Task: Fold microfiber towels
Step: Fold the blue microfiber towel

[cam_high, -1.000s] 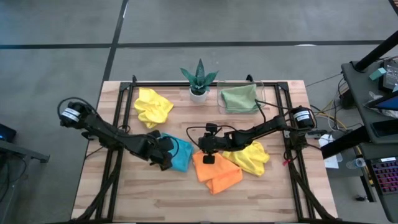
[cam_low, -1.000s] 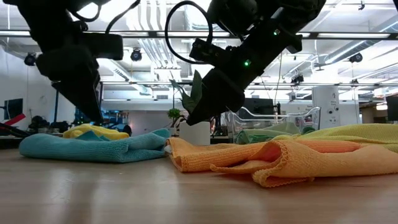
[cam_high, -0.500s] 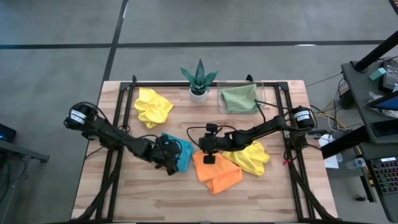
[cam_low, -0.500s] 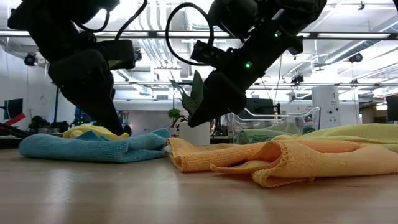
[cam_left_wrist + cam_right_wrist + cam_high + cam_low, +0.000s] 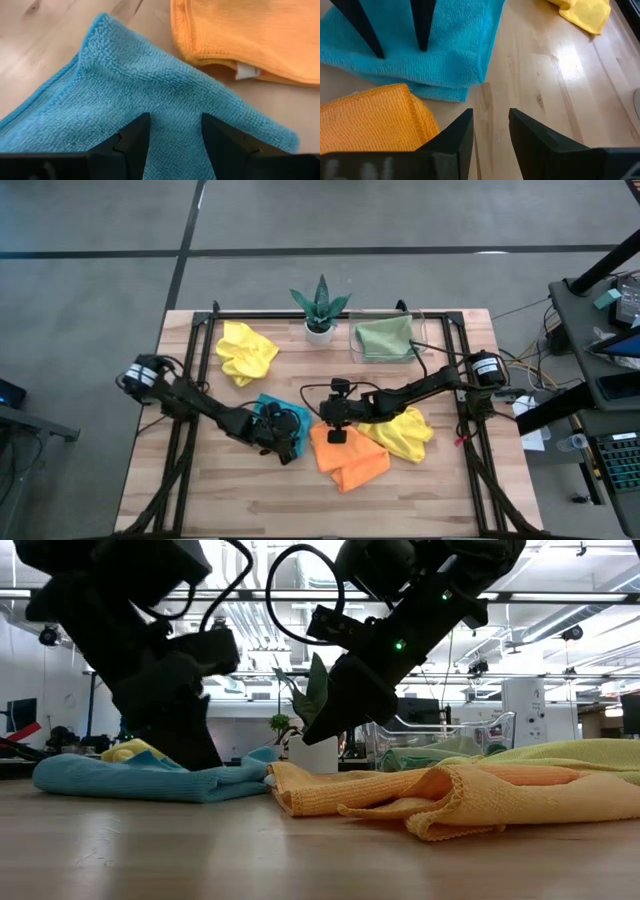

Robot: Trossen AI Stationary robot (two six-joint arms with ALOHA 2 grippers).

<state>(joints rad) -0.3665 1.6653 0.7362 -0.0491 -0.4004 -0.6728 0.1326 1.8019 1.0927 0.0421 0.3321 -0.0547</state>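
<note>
Left gripper (image 5: pixel 172 132) has slid across the blue towel (image 5: pixel 150 95), fingers parted, gripping nothing.

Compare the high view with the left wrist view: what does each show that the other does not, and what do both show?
Only the high view shows the potted plant, the green towel in the clear tray, both yellow towels and the right gripper. Only the left wrist view shows the left gripper with open fingers over the cloth, and a white tag. Both show the blue towel beside the orange towel.
</note>
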